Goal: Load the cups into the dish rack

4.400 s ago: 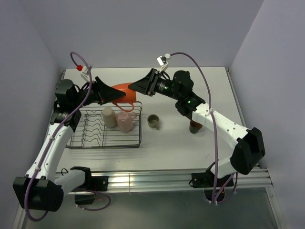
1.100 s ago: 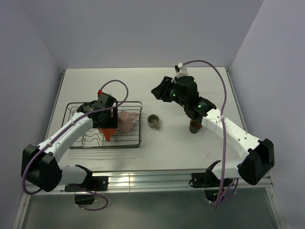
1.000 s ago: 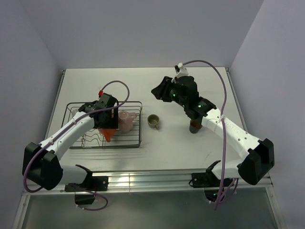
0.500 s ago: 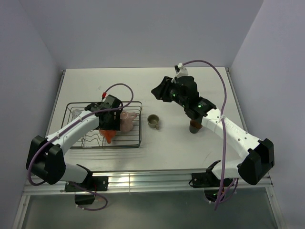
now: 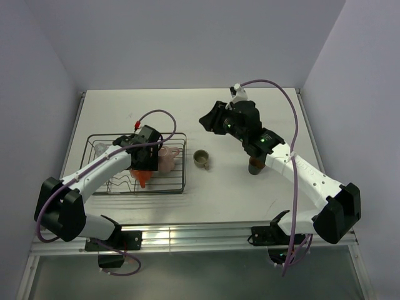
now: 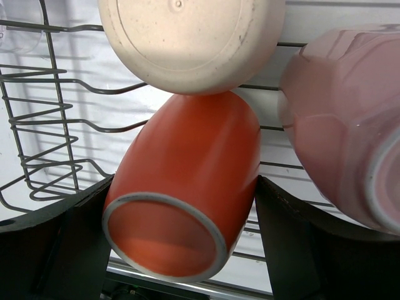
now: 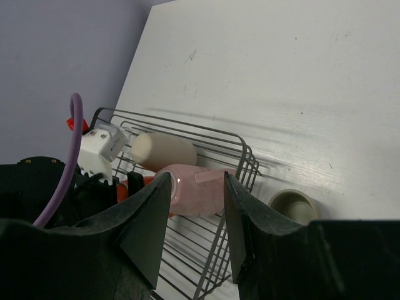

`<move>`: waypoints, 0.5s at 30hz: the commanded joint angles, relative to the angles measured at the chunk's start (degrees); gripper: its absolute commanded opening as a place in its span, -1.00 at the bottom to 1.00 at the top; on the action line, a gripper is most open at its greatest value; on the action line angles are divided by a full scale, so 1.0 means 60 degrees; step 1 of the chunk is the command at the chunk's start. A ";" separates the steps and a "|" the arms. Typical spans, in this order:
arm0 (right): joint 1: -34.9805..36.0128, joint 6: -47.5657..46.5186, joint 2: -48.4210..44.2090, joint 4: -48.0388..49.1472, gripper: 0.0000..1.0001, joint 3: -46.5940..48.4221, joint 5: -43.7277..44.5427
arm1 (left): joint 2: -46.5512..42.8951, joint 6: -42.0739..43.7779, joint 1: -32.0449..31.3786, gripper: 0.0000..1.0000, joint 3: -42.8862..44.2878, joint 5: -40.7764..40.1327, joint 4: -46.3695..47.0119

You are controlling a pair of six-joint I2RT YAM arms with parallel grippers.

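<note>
The orange mug [image 6: 187, 187] is gripped between the dark fingers [image 6: 300, 244] of my left gripper [image 6: 181, 237], tilted over the dish rack [image 6: 44, 125] with its base toward the camera. It lies next to the beige tumbler [image 6: 187, 37] and the pink mug [image 6: 344, 137], both upside down in the rack. From above, my left gripper [image 5: 142, 164] covers the tumbler, and only the orange mug [image 5: 142, 179] shows below it. My right gripper [image 5: 205, 120] hangs open above the table behind the olive-green cup [image 5: 201, 159]. The dark brown mug [image 5: 255, 166] stands under the right forearm.
The dish rack [image 5: 178, 181] lies at the left of the white table. A small clear glass [image 5: 100, 148] sits in its far left corner. Walls close in the table at the back and on both sides. The right wrist view shows the pink mug [image 7: 200, 190] and the olive-green cup [image 7: 292, 206].
Earlier both grippers met at the orange mug behind the rack; since then the left one has carried it down into the rack and the right one has drawn back. Over the last second, the left gripper shifted slightly right.
</note>
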 commanded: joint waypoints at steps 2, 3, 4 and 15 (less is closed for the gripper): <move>-0.0092 -0.0114 -0.0412 0.0329 -0.07 -0.0072 0.0049 | -0.0140 -0.0075 -0.0117 0.59 0.0042 -0.0411 0.0200; -0.0092 -0.0114 -0.0413 0.0329 -0.07 -0.0087 0.0063 | -0.0169 -0.0075 -0.0131 0.60 0.0042 -0.0411 0.0200; -0.0092 -0.0099 -0.0427 0.0329 -0.07 -0.0087 0.0063 | -0.0169 -0.0090 -0.0131 0.61 0.0028 -0.0396 0.0214; -0.0121 -0.0143 -0.0457 0.0270 -0.07 -0.0146 0.0092 | -0.0111 0.0027 -0.0146 0.66 -0.0002 0.0028 0.0361</move>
